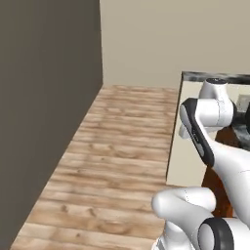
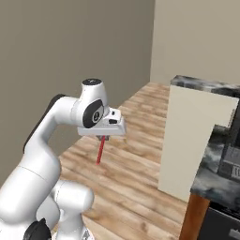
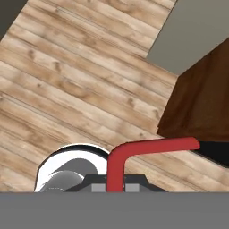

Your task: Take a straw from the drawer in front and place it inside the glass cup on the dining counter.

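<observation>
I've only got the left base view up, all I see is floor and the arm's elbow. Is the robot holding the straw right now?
Observer: Yes. In the right base view the gripper is shut on the straw, which hangs down from it over the wood floor.
Operator: Is the straw straight?
Observer: No, the hand view shows the straw bent: it rises between the fingers, then turns sideways.
Operator: Anything close to the hand?
Observer: In the right base view a pale end panel under a marbled top stands to the right of the hand, apart from it.
Operator: See the glass cup?
Observer: I cannot make one out.
</observation>
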Tool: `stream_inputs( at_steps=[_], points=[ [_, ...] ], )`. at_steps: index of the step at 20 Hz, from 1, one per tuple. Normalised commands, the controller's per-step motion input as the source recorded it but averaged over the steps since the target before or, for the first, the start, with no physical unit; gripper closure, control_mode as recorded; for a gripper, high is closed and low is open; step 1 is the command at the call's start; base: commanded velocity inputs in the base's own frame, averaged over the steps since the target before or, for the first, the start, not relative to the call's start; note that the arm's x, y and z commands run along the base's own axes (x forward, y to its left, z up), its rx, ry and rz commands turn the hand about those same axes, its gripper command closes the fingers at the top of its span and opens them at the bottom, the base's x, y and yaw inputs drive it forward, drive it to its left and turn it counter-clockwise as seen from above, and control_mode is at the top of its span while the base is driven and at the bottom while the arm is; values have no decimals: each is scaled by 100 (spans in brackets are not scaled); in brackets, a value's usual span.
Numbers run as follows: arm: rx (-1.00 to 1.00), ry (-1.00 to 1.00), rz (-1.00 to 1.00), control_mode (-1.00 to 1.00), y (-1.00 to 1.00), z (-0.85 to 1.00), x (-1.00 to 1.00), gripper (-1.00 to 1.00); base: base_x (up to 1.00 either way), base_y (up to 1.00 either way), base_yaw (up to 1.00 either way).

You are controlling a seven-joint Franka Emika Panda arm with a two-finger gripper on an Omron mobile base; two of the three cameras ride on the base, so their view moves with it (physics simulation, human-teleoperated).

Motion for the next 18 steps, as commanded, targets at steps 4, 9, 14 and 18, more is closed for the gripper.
stream_inputs(
  at_steps=[4,9,14,18],
  points=[
    [0,0,0,100,0,0,0,100,100,68,-32],
    [0,0,0,100,0,0,0,100,100,51,-33],
    [0,0,0,100,0,0,0,100,100,40,-30],
    [0,0,0,100,0,0,0,100,100,22,-23]
  ],
)
